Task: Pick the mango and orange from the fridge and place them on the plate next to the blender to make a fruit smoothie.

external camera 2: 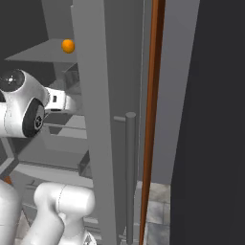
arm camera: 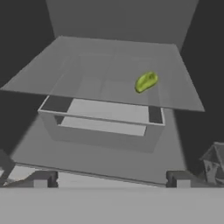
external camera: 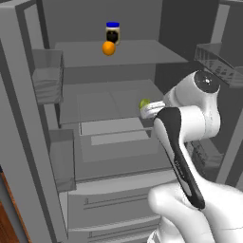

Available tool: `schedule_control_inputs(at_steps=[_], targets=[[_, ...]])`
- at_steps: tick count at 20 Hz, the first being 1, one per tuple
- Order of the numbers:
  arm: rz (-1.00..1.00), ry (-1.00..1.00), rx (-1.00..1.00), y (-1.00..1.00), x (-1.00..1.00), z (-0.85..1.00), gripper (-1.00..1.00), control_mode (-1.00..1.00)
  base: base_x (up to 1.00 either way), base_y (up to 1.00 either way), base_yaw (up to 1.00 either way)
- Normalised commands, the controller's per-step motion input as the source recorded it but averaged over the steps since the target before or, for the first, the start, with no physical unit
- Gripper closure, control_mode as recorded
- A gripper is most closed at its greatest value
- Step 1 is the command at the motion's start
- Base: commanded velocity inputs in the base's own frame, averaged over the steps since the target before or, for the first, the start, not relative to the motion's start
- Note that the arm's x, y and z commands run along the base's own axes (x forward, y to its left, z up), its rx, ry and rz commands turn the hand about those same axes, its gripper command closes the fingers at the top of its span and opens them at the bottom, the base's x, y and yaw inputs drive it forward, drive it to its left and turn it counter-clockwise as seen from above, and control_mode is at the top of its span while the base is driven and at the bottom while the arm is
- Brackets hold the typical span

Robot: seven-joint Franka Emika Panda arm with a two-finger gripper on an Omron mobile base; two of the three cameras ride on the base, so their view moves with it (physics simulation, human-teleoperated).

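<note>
Grey fridge (external camera: 28, 118) interior ahead, door swung open; shelves, clear drawers and door bins all in plain grey.

Step in hand (judged): approach to the first fruit, the mango. Nothing held, nothing yet on its way to the plate.

Mango (arm camera: 146, 81): lies on the middle shelf, toward its right side and roughly midway between front and back edge, long axis tilted diagonally as seen from the hand. In the left base view it shows as a small green patch just beyond the wrist. Nothing else near it on that shelf.

Orange (external camera: 108, 48): on the upper shelf, near the front edge, left of centre, touching or just in front of a blue-lidded jar (external camera: 112, 32). Also seen from the right base view past the edge of the fridge door. Untouched.

Gripper (arm camera: 111, 179): jaws wide apart, empty. Both fingertips stand at the bottom of the hand view, well short of the mango and lower than the shelf it rests on; the fruit sits up and right of the midline between them.

Next move calls for (judgement):
- raise the hand and shift it right so the mango falls between the fingers;
- roll the wrist so the jaws close across the short axis, not along the length;
- advance over the shelf's front edge without striking it or the drawer below.

Risk: smooth oval fruit may roll on the shelf if one finger touches first.
</note>
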Motion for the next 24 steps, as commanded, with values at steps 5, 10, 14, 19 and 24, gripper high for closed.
schedule_control_inputs(at_steps=[5, 10, 14, 19, 24], targets=[[0.01, -0.45, 0.0, 0.24, -0.42, 0.64, -1.0, -1.0, 0.0, 0.0, 0.0], [0.0, -0.31, 0.0, 0.16, -0.27, 0.83, -1.0, -1.0, 0.0, 0.0, 0.0], [0.0, -0.19, 0.0, 0.19, -0.06, 0.99, -1.0, -1.0, 0.0, 0.0, 0.0], [0.0, -0.03, 0.07, 0.11, 0.0, 1.0, -1.0, -1.0, 0.0, 0.0, 0.0], [0.1, 0.07, 0.28, 0.0, 0.0, 0.69, -1.0, -1.0, 0.0, 0.0, 0.0]])
